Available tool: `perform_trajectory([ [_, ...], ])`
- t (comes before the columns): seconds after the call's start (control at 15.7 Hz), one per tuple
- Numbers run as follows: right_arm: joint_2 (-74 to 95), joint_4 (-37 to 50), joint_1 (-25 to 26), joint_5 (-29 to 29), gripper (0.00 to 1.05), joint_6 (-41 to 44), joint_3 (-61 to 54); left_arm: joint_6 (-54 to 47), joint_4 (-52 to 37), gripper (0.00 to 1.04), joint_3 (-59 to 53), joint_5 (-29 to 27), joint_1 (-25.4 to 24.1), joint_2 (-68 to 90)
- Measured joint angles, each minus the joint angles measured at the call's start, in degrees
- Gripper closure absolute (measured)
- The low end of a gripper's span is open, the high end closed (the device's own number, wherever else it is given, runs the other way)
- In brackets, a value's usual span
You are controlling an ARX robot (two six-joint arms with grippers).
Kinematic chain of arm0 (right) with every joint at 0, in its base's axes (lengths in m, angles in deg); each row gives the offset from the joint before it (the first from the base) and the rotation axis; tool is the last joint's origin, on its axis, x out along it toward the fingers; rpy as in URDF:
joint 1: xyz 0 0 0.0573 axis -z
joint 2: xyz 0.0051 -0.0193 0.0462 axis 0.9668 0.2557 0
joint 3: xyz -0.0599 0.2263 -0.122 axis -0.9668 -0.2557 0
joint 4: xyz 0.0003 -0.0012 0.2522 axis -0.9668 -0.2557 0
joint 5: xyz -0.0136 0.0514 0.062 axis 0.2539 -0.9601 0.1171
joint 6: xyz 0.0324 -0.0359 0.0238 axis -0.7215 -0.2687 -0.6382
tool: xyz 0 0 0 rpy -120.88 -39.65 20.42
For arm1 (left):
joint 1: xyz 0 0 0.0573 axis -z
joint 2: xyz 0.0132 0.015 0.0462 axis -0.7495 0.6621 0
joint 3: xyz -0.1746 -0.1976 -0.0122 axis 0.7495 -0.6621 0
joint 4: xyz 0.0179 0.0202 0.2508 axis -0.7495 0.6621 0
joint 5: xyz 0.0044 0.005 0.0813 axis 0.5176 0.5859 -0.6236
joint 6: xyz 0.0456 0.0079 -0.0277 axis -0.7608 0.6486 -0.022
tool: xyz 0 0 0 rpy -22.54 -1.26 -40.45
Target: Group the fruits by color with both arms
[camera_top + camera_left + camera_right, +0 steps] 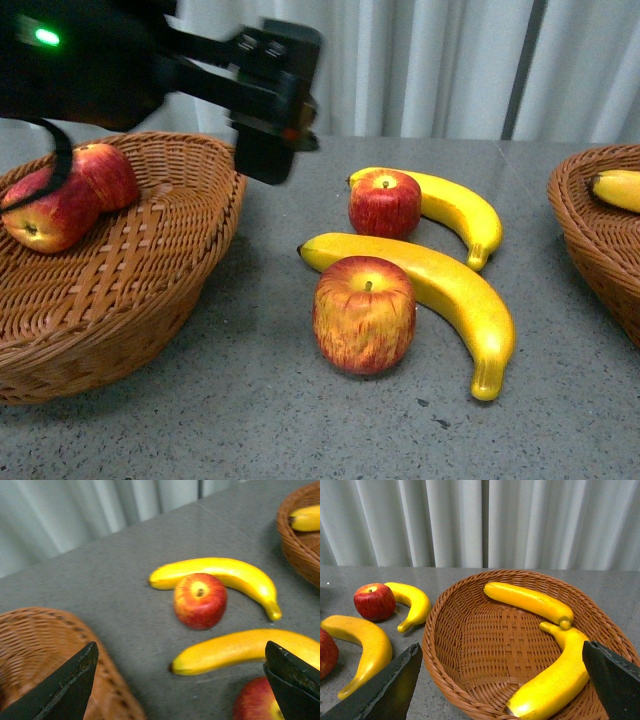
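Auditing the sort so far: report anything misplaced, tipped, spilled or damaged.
Nothing stands out. The left basket holds only two apples, the right basket only two bananas. Two more apples and two bananas lie intact on the table, not yet sorted.

Three near views; shared middle bananas [455, 290]

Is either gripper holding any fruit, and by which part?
Nothing is held: the black left gripper and black right gripper both stand open, empty.
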Motion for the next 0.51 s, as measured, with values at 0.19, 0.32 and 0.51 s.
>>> perform_trajectory([
  [0.19,0.00,0.00,0.00,0.00,0.07,0.02,0.00,3.45,-0.46,0.07,3.82,3.87,6.38,7.78],
  [0.32,0.00,0.00,0.00,0.00,0.07,0.00,0.00,5.38,0.28,0.07,3.93,3.93,8.87,10.67],
  [0.51,0.00,0.00,0.00,0.00,0.07,0.00,0.00,6.29,1.73,0.07,3.91,2.64,10.34,13.09],
])
